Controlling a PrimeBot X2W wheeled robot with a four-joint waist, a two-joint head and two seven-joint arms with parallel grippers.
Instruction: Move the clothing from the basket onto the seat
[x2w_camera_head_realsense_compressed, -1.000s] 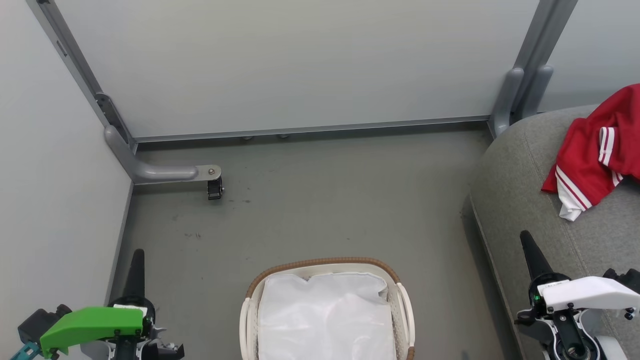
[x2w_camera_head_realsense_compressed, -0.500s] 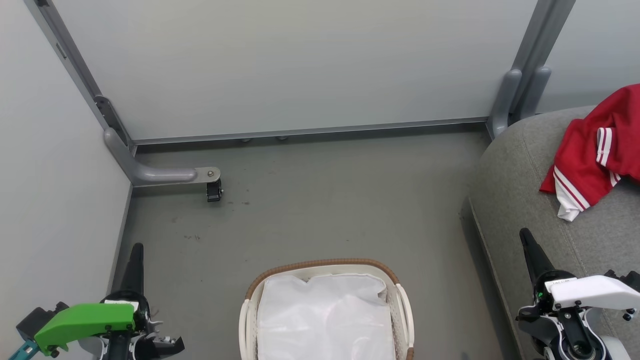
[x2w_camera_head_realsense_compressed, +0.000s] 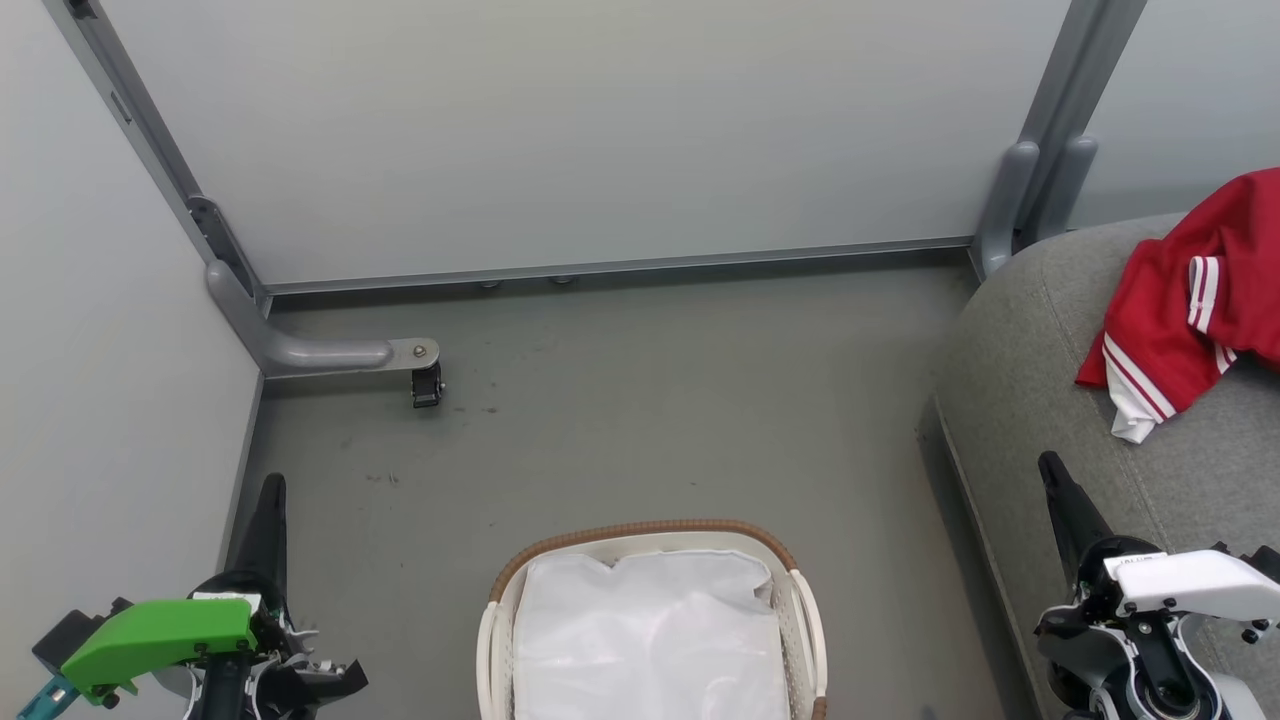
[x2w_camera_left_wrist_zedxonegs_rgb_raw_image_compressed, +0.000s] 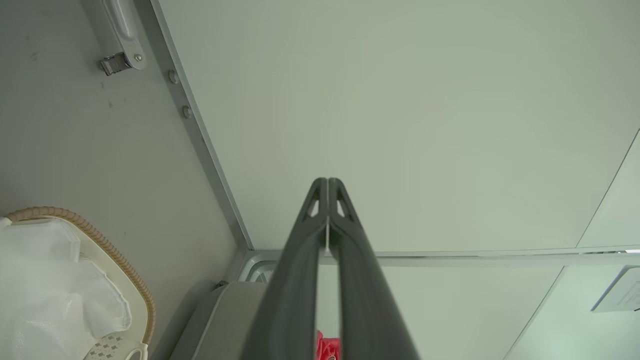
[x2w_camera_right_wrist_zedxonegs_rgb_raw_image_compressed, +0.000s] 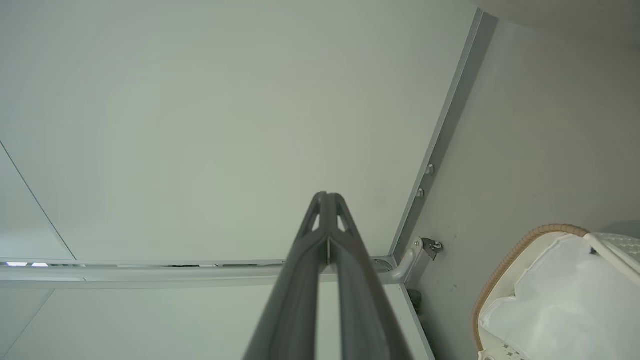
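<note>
The red jersey (x2w_camera_head_realsense_compressed: 1195, 305) with white stripes lies crumpled on the grey sofa seat (x2w_camera_head_realsense_compressed: 1040, 360) at the right edge of the head view; a red sliver of the jersey (x2w_camera_left_wrist_zedxonegs_rgb_raw_image_compressed: 327, 347) peeks between the fingers in the left wrist view. The cream basket (x2w_camera_head_realsense_compressed: 652, 535) with its brown rim stands on the floor at bottom centre, holding just a white liner sheet (x2w_camera_head_realsense_compressed: 650, 635). My left gripper (x2w_camera_head_realsense_compressed: 270, 490) is shut and empty at lower left, well left of the basket. My right gripper (x2w_camera_head_realsense_compressed: 1050, 465) is shut and empty over the seat's front edge, below the jersey.
Grey partition walls (x2w_camera_head_realsense_compressed: 600, 130) close the space at back and left. A metal foot with a small caster (x2w_camera_head_realsense_compressed: 428, 382) juts onto the grey floor (x2w_camera_head_realsense_compressed: 650, 400) at left. The basket also appears in the wrist views (x2w_camera_left_wrist_zedxonegs_rgb_raw_image_compressed: 95, 240) (x2w_camera_right_wrist_zedxonegs_rgb_raw_image_compressed: 520, 250).
The head view has shifted slightly, so the scene sits a little lower and to the left. Both grippers have moved a little, still shut. The jersey and basket lie as before.
</note>
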